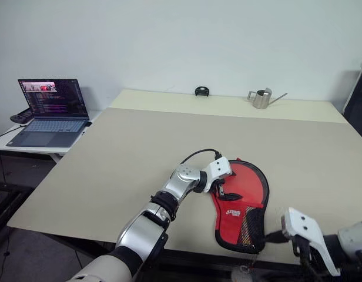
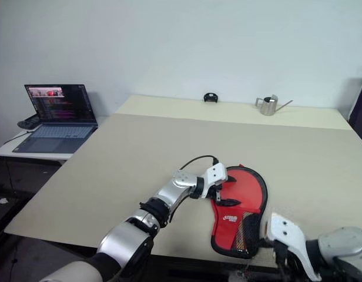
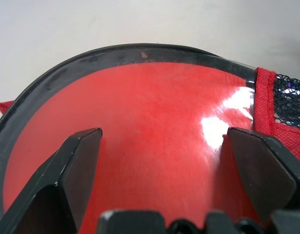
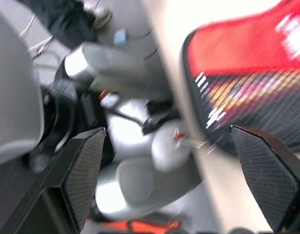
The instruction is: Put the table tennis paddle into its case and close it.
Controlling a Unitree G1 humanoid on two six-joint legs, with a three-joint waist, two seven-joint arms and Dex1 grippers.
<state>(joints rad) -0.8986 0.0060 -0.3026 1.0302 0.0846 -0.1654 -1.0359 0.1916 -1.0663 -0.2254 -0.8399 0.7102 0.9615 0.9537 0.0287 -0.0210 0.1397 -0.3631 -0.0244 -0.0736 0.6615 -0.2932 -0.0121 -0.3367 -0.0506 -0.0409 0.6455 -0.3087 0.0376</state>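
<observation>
The case lies flat on the bench, red side up, close to the near edge and toward the near right corner. Its narrow handle end, with the black mesh pocket, reaches almost to that edge; its rounded end points toward the middle of the bench. A white logo sits on the red fabric just left of the mesh.

The left pincer rests at the case's left side, over the rounded part, its two black fingers spread wide with nothing clamped between them. In the left wrist view a glossy red face with a black rim fills the gap between the fingers, and red cloth and mesh show beside it; whether that is the table tennis paddle inside the mouth of the case cannot be told for sure.

The right pincer hangs over the near edge of the bench, just right of the case's handle end, apart from it. Its fingers stand wide open and empty.

The rest of the bench is broad open surface to the left and beyond the case. At the far edge stand a small metal watering can and a small black object, well apart from the case. A laptop sits on a separate low table past the left edge.
</observation>
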